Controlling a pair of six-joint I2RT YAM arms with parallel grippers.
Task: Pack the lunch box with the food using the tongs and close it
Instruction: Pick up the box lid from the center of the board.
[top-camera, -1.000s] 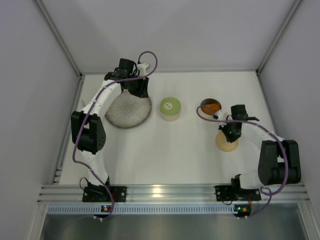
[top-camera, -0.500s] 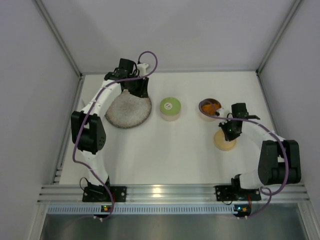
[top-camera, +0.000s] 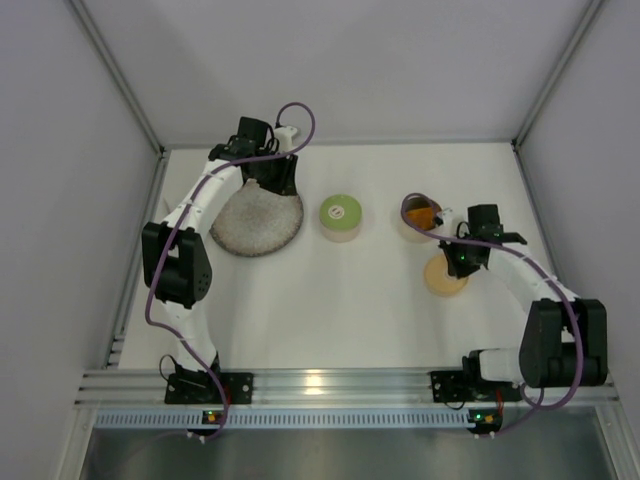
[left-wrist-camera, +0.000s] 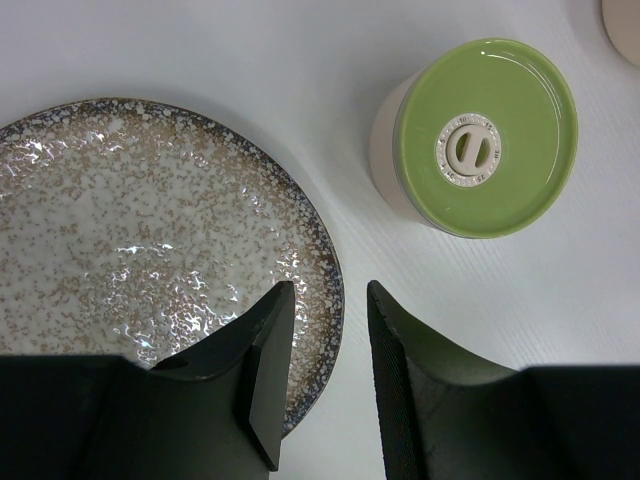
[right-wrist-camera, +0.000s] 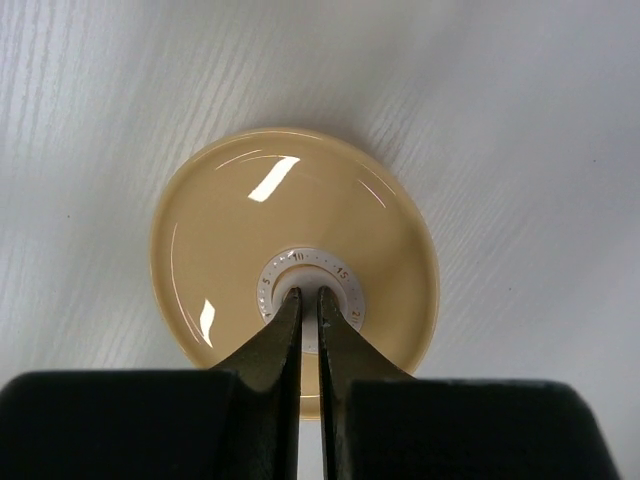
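Jaws on the right clamp the tan lid (right-wrist-camera: 290, 230); left jaws gape over the plate rim (left-wrist-camera: 322, 250).

The left gripper (left-wrist-camera: 326, 295) hangs with jaws apart over the rim of the speckled plate (left-wrist-camera: 150, 230), the green-lidded tin (left-wrist-camera: 485, 135) standing upright just beside that plate.

2 tins (left-wrist-camera: 385, 150), 1 grn lid (left-wrist-camera: 520, 100), 1 tan lid (right-wrist-camera: 290, 230) — 1 plate (left-wrist-camera: 120, 240).
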